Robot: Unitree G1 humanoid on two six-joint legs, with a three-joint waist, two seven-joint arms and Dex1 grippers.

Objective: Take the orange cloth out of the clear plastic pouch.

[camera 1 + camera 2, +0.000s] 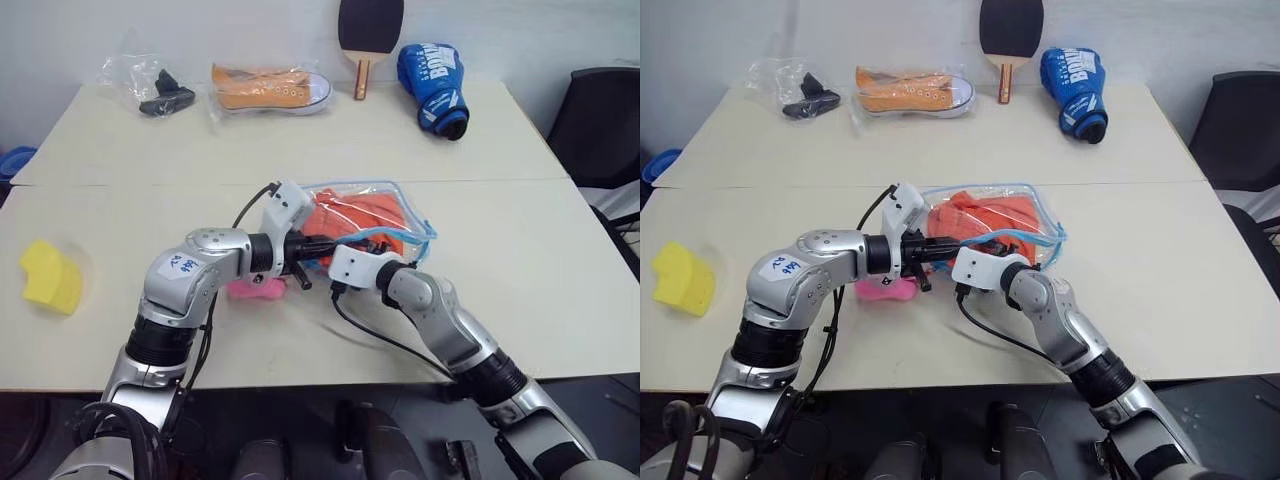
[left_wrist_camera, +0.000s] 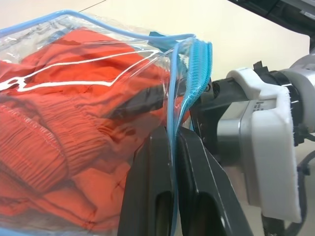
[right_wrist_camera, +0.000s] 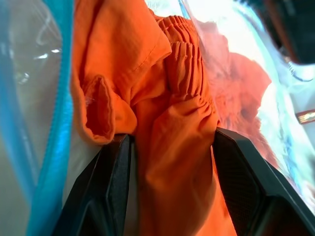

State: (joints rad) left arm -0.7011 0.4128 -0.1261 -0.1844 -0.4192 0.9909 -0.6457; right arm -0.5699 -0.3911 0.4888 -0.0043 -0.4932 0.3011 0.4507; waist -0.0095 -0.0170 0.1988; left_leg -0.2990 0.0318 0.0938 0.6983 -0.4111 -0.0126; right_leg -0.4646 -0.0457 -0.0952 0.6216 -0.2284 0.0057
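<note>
The clear plastic pouch [image 1: 418, 222] with light blue zipper trim lies at the table's middle, its pink plush charm [image 1: 255, 289] beside it. The orange cloth [image 1: 352, 214] is bunched inside. My left gripper [image 2: 173, 138] is shut on the pouch's blue-trimmed edge [image 2: 196, 64] and holds that edge up. My right gripper [image 3: 172, 142] reaches into the pouch mouth from the near side. Its two black fingers [image 3: 115, 182] stand open on either side of a gathered fold of the orange cloth [image 3: 172, 98]. The two wrists sit close together at the pouch's near-left corner.
At the table's far edge lie a thin bag with a black item [image 1: 150, 92], an orange sneaker in a wrinkled bag [image 1: 268, 88], a table tennis paddle [image 1: 368, 35] and a blue boxing glove [image 1: 433, 88]. A yellow sponge [image 1: 50, 277] sits near left. A black chair [image 1: 600, 130] stands right.
</note>
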